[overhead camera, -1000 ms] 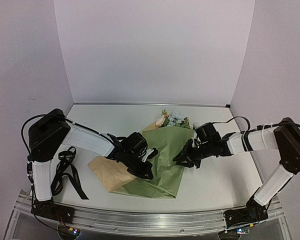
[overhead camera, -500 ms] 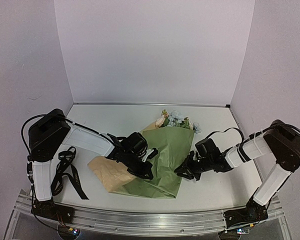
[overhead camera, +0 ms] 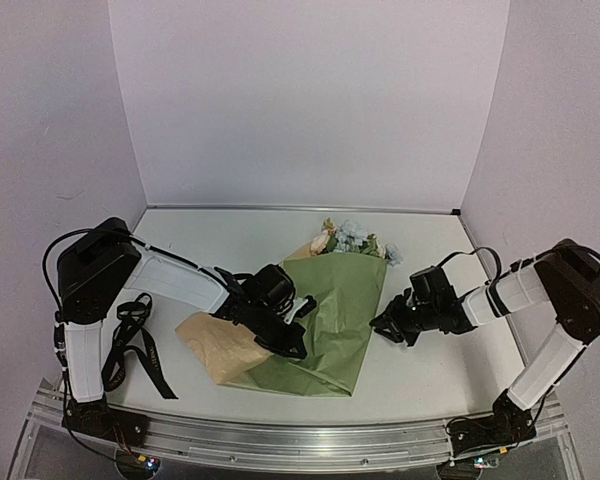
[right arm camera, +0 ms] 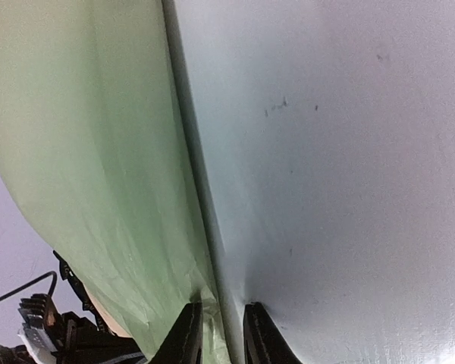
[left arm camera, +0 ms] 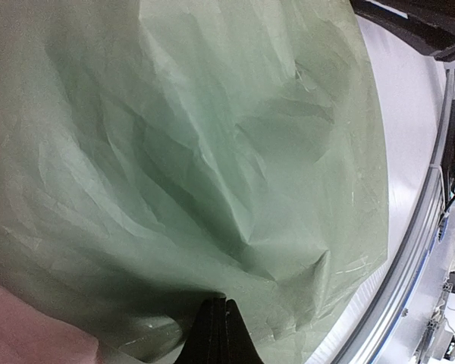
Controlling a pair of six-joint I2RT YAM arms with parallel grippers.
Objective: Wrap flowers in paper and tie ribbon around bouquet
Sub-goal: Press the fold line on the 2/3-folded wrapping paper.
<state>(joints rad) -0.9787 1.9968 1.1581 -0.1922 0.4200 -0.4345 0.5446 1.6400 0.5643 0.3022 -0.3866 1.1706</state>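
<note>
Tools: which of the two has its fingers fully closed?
The left tool, over the olive paper: its fingers meet, while the right tool, at the paper's edge, shows a gap.

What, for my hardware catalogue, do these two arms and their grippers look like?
The left arm and right arm have white link shells, bulky black joint housings and thin black cables looping alongside. The left gripper and right gripper are black, with two slim fingers each.

White table (overhead camera: 230, 235), walled on three sides. Paper (overhead camera: 330, 330) lies near centre, olive face up, creased; tan underside shows at its near-left corner. Flowers (overhead camera: 348, 238) poke out past paper's far edge, pale blossoms toward back wall. Ribbon (overhead camera: 140, 350) lies in loose black loops at table's left edge, just left of paper.
</note>
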